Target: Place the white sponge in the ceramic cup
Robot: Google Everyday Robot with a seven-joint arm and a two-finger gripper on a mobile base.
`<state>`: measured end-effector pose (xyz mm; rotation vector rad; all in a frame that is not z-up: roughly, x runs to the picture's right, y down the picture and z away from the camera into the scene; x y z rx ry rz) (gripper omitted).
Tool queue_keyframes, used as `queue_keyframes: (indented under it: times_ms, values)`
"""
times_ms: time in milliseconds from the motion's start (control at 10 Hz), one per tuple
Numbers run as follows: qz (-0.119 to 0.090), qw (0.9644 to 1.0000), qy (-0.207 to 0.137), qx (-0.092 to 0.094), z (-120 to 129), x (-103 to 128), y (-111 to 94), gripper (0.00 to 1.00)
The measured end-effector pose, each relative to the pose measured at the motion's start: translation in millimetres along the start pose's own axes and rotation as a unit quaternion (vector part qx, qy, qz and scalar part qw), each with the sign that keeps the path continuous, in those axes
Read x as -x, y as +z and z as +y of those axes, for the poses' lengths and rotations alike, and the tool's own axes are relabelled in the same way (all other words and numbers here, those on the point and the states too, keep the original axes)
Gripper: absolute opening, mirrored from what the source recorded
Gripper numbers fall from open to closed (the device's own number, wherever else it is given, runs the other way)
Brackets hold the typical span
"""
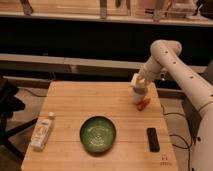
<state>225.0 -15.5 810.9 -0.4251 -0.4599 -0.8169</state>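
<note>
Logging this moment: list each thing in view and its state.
Gripper: over the table's far right, above the cup.
Sponge: on the table, at the cup.
Cup: upright, under the gripper.
Bowl: upright, empty.
Bottle: lying flat.
Black device: lying flat.

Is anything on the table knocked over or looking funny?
The white bottle lies on its side at the left edge. Nothing looks spilled or broken. The gripper is over the far right corner, next to a small orange thing. The green bowl sits upright.
</note>
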Motion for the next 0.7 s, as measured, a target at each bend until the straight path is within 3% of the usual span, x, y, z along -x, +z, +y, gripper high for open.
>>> queue_keyframes:
  times_ms: [200,400,700]
  values:
    - [0.002,1.0000,0.001,-0.002,1.7,-3.7,-0.2,0.62]
    - [0.003,1.0000,0.002,-0.003,4.4,-5.8,-0.9,0.47]
    - [0.005,1.0000,0.000,-0.003,3.9,-7.4,-1.8,0.48]
